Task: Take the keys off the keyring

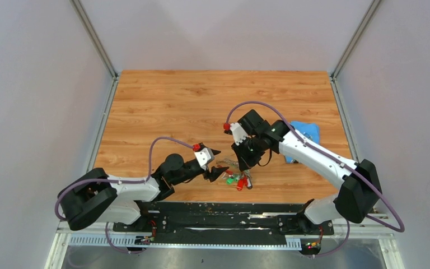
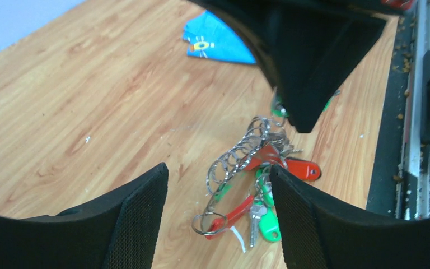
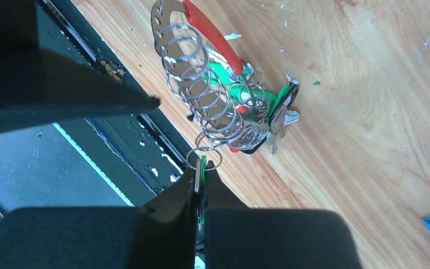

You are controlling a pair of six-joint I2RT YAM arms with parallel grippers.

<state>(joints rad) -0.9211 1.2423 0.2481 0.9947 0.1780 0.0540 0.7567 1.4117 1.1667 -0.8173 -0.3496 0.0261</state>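
Green-headed silver key (image 3: 201, 207) sits clamped in the right gripper (image 3: 200, 171), its silvery red-clipped keyring chain (image 3: 213, 106) stretching off toward the open, empty left gripper (image 2: 218, 185).

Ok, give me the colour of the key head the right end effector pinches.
Green; the key head shows best in the right wrist view.

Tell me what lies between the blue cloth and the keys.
Only bare wooden table, as the left wrist view shows, between blue cloth and keys.
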